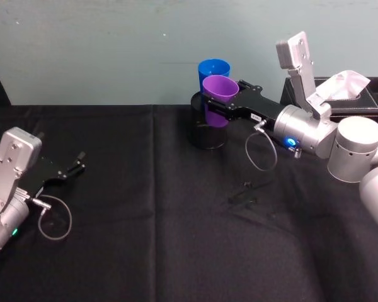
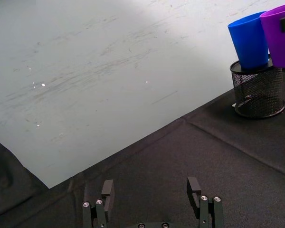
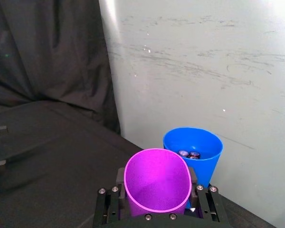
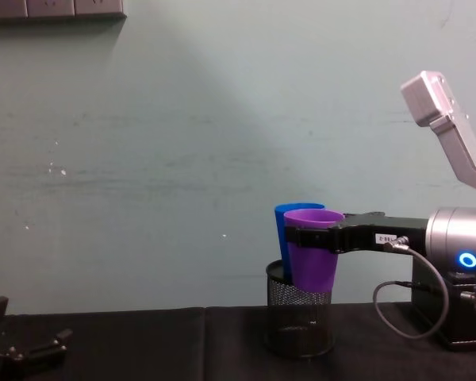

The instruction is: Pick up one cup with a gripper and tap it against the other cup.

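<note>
My right gripper (image 1: 218, 100) is shut on the purple cup (image 1: 220, 88), holding it upright by its sides over the mouth of a black wire-mesh pot (image 1: 208, 133). The blue cup (image 1: 213, 70) stands in that pot just behind the purple one. Their rims are pressed close, though I cannot tell whether they touch. In the right wrist view the purple cup (image 3: 156, 183) sits between the jaws, with the blue cup (image 3: 194, 147) right beyond it. The chest view shows the purple cup (image 4: 312, 258) in front of the blue cup (image 4: 283, 218). My left gripper (image 1: 79, 161) is held open above the cloth at the far left.
Two batteries (image 3: 188, 154) lie inside the blue cup. A black tissue box (image 1: 349, 88) stands at the back right, behind my right arm. Small dark bits (image 1: 246, 186) lie on the black cloth (image 1: 145, 239). The pale wall (image 4: 182, 159) is close behind the cups.
</note>
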Robot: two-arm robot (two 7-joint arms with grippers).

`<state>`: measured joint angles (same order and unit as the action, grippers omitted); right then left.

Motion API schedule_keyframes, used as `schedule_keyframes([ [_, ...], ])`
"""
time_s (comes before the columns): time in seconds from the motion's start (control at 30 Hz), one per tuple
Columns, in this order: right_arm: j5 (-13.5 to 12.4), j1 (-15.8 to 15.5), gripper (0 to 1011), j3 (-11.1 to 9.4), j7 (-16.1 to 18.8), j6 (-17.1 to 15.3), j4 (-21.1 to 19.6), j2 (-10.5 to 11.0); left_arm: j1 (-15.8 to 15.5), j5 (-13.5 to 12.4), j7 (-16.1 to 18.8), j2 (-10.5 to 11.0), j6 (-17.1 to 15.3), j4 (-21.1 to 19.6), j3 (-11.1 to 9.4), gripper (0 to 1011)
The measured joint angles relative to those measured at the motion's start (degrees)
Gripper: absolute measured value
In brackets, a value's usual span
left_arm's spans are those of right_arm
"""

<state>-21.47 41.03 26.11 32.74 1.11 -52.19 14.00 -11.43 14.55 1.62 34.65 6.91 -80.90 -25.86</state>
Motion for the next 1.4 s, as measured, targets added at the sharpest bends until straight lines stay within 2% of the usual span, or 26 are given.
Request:
schedule_keyframes([
  [0.9, 1.5, 4.7, 723, -1.2, 2.1, 2.5, 7.9, -2.6, 0.0, 0.0, 0.0, 0.0, 0.0, 0.0, 0.0, 1000],
  [1.4, 1.3, 4.8, 723, -1.2, 2.2, 2.4, 7.9, -2.6, 0.0, 0.0, 0.0, 0.0, 0.0, 0.0, 0.0, 1000],
])
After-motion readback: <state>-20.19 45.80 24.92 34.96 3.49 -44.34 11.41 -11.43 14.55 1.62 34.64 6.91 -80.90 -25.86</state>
